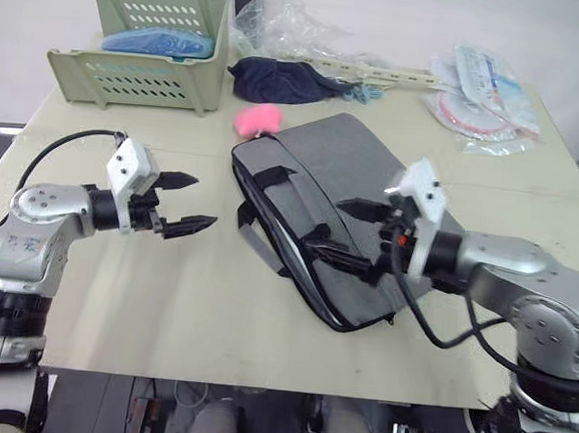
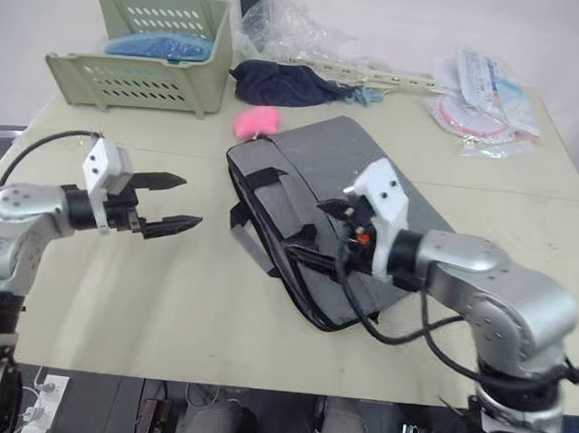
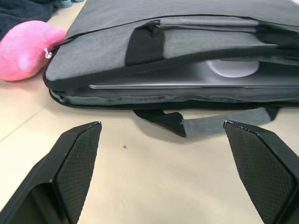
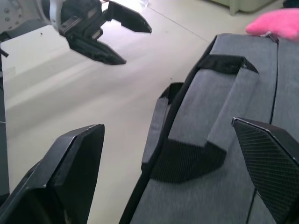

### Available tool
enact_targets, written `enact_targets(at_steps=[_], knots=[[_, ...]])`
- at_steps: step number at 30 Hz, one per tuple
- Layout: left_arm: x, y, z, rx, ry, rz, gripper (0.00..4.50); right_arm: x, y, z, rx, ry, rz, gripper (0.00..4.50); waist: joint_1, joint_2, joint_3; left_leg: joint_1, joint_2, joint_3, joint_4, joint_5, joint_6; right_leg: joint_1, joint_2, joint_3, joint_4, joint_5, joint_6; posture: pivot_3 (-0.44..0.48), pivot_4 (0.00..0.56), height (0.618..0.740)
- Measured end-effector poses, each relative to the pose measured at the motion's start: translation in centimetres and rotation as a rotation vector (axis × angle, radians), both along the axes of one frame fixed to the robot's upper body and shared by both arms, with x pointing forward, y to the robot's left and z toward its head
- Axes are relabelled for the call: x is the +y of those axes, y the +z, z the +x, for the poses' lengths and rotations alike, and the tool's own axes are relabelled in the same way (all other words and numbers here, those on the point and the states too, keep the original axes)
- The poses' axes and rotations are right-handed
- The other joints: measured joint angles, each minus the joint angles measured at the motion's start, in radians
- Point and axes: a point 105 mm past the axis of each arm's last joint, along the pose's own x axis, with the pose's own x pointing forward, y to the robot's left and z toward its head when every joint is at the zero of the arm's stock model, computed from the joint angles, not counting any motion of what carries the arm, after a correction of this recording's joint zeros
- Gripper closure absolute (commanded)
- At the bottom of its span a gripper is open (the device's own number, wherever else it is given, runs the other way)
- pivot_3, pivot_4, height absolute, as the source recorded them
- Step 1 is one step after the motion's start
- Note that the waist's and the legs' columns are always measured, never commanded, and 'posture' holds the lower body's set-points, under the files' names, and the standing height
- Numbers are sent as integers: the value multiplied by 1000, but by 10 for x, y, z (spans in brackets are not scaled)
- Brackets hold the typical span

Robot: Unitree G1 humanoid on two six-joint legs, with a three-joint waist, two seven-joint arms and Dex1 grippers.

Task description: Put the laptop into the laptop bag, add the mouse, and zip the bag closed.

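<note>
- The laptop bag lies flat and slantwise on the beige table, its long zip edge facing the robot's left and standing unzipped.
- Inside that gap, in the left wrist view, the laptop shows as a thin silver slab lying level between the grey fabric layers.
- The mouse, a white rounded shape, rests on top of the laptop inside the bag, partly hidden under the upper flap.
- The bag is grey fabric with black zipper trim; one grey-and-black strap handle sits on its upper face, and a second grey-and-black strap trails out onto the table from beneath the open edge.
- A pink plush charm lies at the bag's far corner, touching it or just beside it.
- A pale green slotted basket stands at the far left of the table and holds a blue bundle.
- Behind the bag lie a dark navy cloth bundle, crumpled clear plastic and, at the far right, packets in clear wrappers.
- The left gripper hovers over bare table just to the left of the bag's open edge, fingers spread wide with nothing between them.
- The right gripper is over the bag's near half at the strap handle, fingers spread wide either side of it, not gripping it.
</note>
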Motion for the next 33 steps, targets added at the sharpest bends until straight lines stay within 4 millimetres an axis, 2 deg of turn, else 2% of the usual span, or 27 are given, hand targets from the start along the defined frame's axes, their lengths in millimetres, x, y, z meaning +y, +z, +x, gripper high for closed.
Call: enact_targets(at_steps=[5, 7, 11, 14, 20, 23, 26, 27, 29, 33], knots=[[-16, 9, 42, 68, 44, -103, 0, -35, -26, -11, 115, -118, -5, 32, 10, -1, 0, 0, 0, 1, 0, 0, 0, 0, 1, 0, -1, 0, 1, 0, 150, 740], [-19, 10, 56, 109, 79, -137, 0, -44, -26, -15, 127, -150, 17, 32, 10, -1, 0, 1, 0, 2, 0, 0, 0, 0, 1, 1, 0, 1, 1, 0, 150, 740], [-37, 19, 83, 151, 147, -211, 0, -62, -35, -28, 220, -231, 126, 32, 16, -2, 0, 1, 0, 2, 0, 0, 1, 0, 1, 1, 0, 1, 1, 0, 150, 740], [-39, 13, 91, 181, 191, -216, 0, -74, -41, -39, 275, -287, 178, 32, 13, -2, -1, 1, 0, 2, -1, 0, 1, 0, 1, 1, 0, 1, 1, 0, 150, 740], [-40, -20, 96, 290, 289, -222, 0, -90, -63, -64, 417, -411, 283, 32, 15, -2, 0, 2, 0, 2, 0, 0, 1, 1, 1, 2, 0, 1, 1, 0, 150, 740], [-42, -26, 97, 306, 301, -235, 0, -97, -83, -75, 498, -511, 312, 32, 17, -2, 0, 2, 0, 3, 0, 0, 2, 1, 1, 3, 0, 1, 1, 0, 150, 740], [-43, -23, 97, 286, 291, -237, 0, -94, -85, -73, 503, -544, 363, 32, 16, -2, -1, 2, 0, 3, 1, 0, 2, 1, 1, 3, 0, 1, 2, 0, 150, 740], [-46, -21, 98, 277, 284, -241, 515, -90, -86, -72, 511, -543, 391, 0, 16, -2, -1, 2, 0, 3, 1, 0, 2, 1, 1, 3, 0, 1, 2, 0, 150, 740], [-53, -14, 99, 260, 266, -255, 1263, -81, -87, -72, 535, -528, 429, 0, 16, -2, -1, 2, 0, 3, 1, 0, 2, 1, 1, 3, 0, 1, 2, 0, 150, 740], [-55, -6, 101, 241, 260, -274, 3196, -76, -88, -67, 540, -543, 462, 0, 18, -3, -1, 2, 0, 3, 1, 0, 2, 1, 1, 3, 0, 1, 2, 0, 150, 740]])
